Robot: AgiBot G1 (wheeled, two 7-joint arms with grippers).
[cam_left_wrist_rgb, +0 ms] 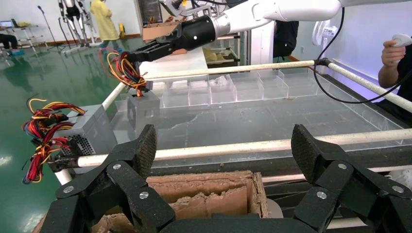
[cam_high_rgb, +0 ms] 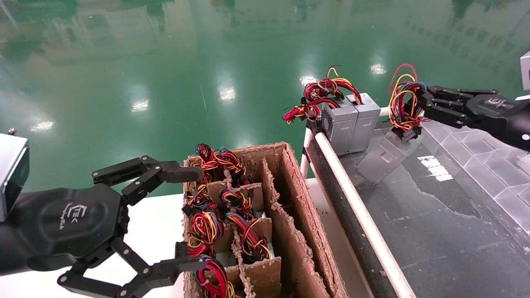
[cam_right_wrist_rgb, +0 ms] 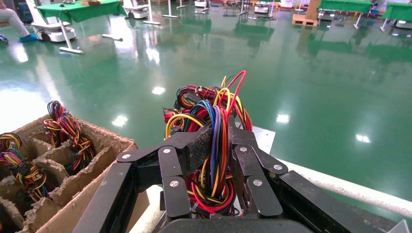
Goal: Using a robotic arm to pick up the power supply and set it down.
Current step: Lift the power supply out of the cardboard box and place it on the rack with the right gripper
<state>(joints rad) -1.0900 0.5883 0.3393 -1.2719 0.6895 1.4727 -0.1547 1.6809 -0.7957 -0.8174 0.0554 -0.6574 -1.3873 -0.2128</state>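
My right gripper (cam_high_rgb: 417, 104) is shut on the looped red, yellow, orange and blue wires (cam_high_rgb: 401, 99) of the power supply (cam_high_rgb: 383, 155). This small grey metal box hangs tilted under the wires, its low corner at or just above the dark table (cam_high_rgb: 434, 231); I cannot tell if it touches. In the right wrist view the pads (cam_right_wrist_rgb: 201, 143) of the right gripper (cam_right_wrist_rgb: 218, 141) pinch the wire bundle (cam_right_wrist_rgb: 214, 114). The left wrist view shows the same box (cam_left_wrist_rgb: 143, 109) beneath the right gripper (cam_left_wrist_rgb: 141, 54). My left gripper (cam_high_rgb: 188, 218) (cam_left_wrist_rgb: 226, 148) hangs open and empty over the carton.
Two like grey boxes (cam_high_rgb: 352, 122) with red-yellow wires stand side by side just left of the held one. A cardboard carton (cam_high_rgb: 290, 198) with dividers holds several wire bundles. A white rail (cam_high_rgb: 356, 207) edges the table; clear plastic partitions (cam_high_rgb: 476, 153) line its far side. A person (cam_left_wrist_rgb: 398, 53) stands beyond.
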